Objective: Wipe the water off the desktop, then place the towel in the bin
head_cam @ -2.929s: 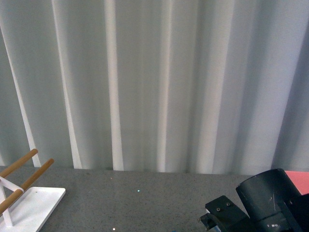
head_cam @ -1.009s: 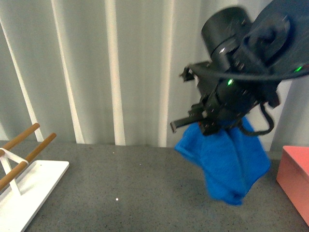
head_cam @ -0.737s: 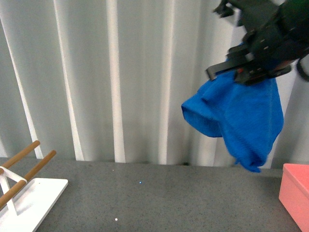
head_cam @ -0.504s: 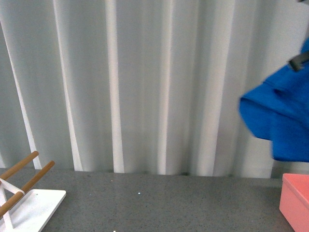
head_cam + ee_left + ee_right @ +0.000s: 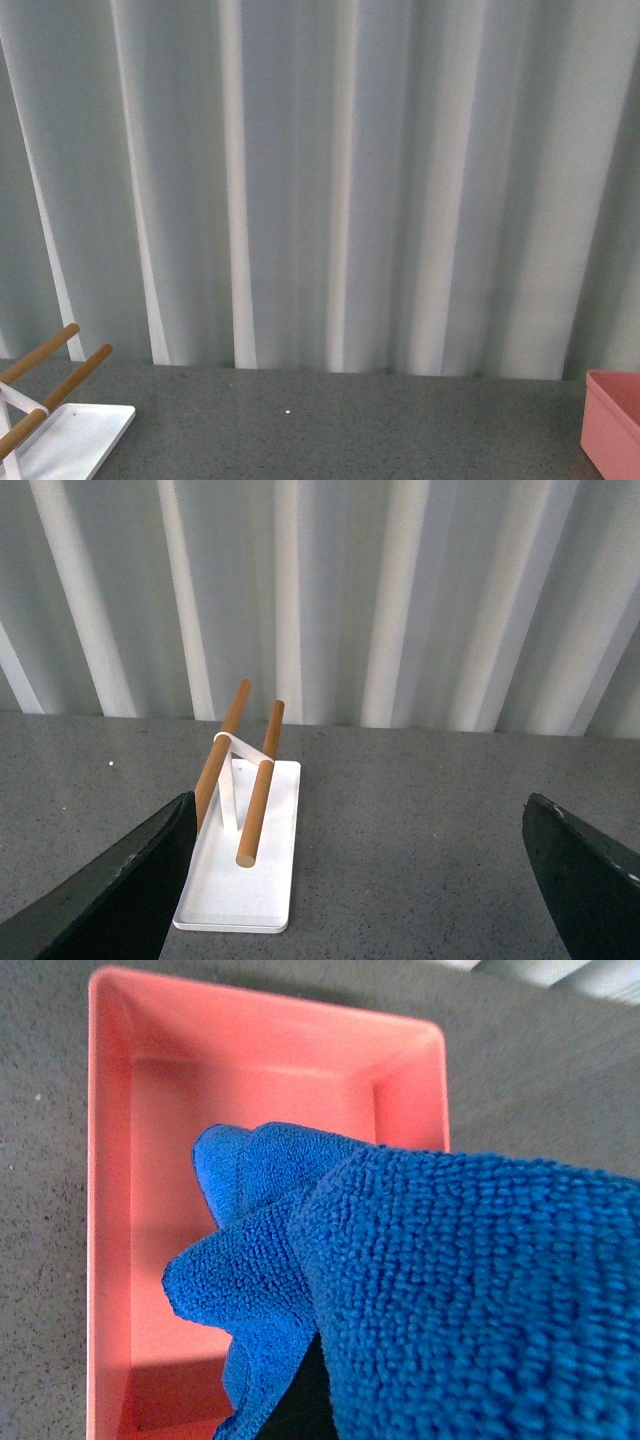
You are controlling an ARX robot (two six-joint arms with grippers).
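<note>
Front view: grey speckled surface (image 5: 350, 430) runs across the bottom of the picture, with a pale pleated curtain (image 5: 330, 180) hanging behind it. A white rack (image 5: 75, 435) stands at the far left edge, carrying two wooden rods (image 5: 50, 352) that slant upward. One corner of the pink bin (image 5: 612, 420) shows at the far right edge, resting on the surface, well apart from the rack. Left wrist view: left tool (image 5: 358, 802) is above the surface, its two dark fingers (image 5: 120, 880) spread wide apart with nothing between them. The rack lies ahead of it on the surface, rods pointing toward the camera, white base flat. Right wrist view: blue towel (image 5: 450, 1290) is bunched close to the lens and fills most of the picture. It hangs over the open bin, which sits on the grey surface below it; whether cloth touches the bin floor cannot be told. The visible bin floor is bare pink. The right tool is hidden behind the cloth, so its fingers' state cannot be told.
</note>
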